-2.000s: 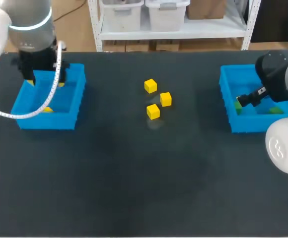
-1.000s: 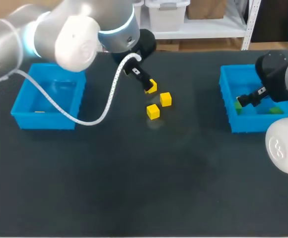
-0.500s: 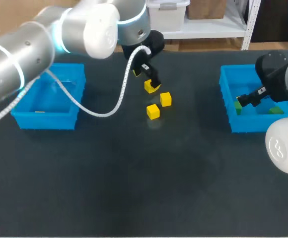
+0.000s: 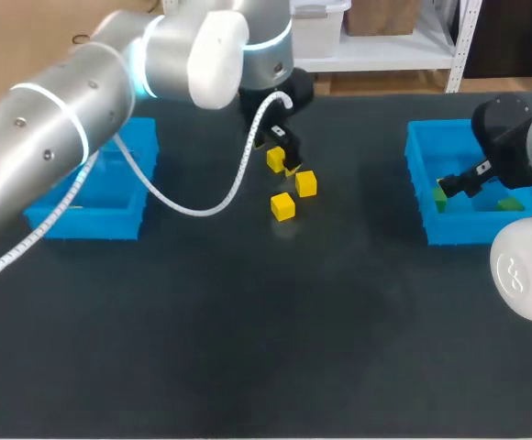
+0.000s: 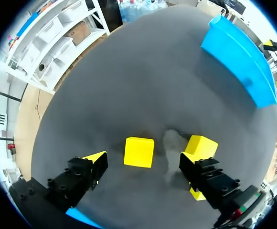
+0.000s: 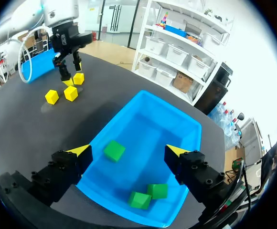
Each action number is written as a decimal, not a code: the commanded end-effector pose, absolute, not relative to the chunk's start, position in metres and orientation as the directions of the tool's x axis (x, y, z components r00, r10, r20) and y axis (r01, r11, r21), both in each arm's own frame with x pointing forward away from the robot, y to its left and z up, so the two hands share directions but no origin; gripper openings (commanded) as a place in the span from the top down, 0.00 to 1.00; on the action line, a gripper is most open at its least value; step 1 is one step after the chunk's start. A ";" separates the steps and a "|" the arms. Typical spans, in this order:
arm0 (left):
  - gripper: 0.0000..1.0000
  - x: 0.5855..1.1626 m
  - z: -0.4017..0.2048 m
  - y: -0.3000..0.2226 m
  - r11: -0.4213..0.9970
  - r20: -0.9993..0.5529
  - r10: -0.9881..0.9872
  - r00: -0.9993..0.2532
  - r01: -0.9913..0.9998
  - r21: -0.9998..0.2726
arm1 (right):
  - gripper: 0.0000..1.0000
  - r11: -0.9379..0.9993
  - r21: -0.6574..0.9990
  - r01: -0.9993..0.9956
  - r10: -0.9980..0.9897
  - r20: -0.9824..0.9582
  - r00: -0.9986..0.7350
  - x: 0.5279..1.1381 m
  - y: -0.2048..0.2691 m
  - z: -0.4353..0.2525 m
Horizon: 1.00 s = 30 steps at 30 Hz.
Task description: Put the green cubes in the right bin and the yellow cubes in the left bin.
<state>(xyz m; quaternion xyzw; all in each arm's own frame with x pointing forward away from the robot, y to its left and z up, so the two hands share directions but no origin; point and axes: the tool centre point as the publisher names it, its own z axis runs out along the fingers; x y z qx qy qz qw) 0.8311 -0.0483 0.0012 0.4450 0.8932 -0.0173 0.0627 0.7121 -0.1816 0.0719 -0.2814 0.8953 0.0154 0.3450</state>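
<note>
Left hand [image 4: 280,158] low over the bench [image 4: 248,348], just toward 12 o'clock from its middle, spread wide either side of the rear yellow cube [image 4: 277,159], with nothing pinched. From the left wrist, bare bench on both sides between that cube [image 5: 139,151] and the yellow tips.

Right hand [image 4: 449,186] likewise spread and holding nothing, hanging over the right bin [image 4: 449,229] at 3 o'clock.

Left arm [image 4: 83,101] sweeping in from 9 o'clock, crossing in front of part of the left bin [image 4: 87,223].

Inside the right bin, three green cubes: one [image 6: 114,150] below the gap between the right hand's fingers, two more [image 6: 157,191] [image 6: 139,200] side by side closer in toward the wrist.

On the bench, two further yellow cubes lying loose: one [image 4: 305,183] just beside the rear yellow cube at its 4 o'clock, close against the left hand's outer finger, the other [image 4: 282,206] at its 6 o'clock, a little apart.
</note>
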 end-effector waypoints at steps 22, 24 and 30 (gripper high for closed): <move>1.00 0.832 0.035 -0.013 0.703 -0.312 0.706 -0.636 0.681 0.205 | 0.00 0.842 -0.169 -0.513 -0.494 -0.625 -0.604 0.712 -0.181 0.072; 1.00 0.831 0.061 0.003 0.736 -0.370 0.672 -0.641 0.631 0.244 | 0.00 0.842 -0.169 -0.513 -0.494 -0.625 -0.604 0.712 -0.181 0.072; 1.00 0.817 0.127 0.079 0.861 -0.500 0.509 -0.701 0.423 0.284 | 0.00 0.842 -0.169 -0.513 -0.494 -0.625 -0.604 0.712 -0.181 0.072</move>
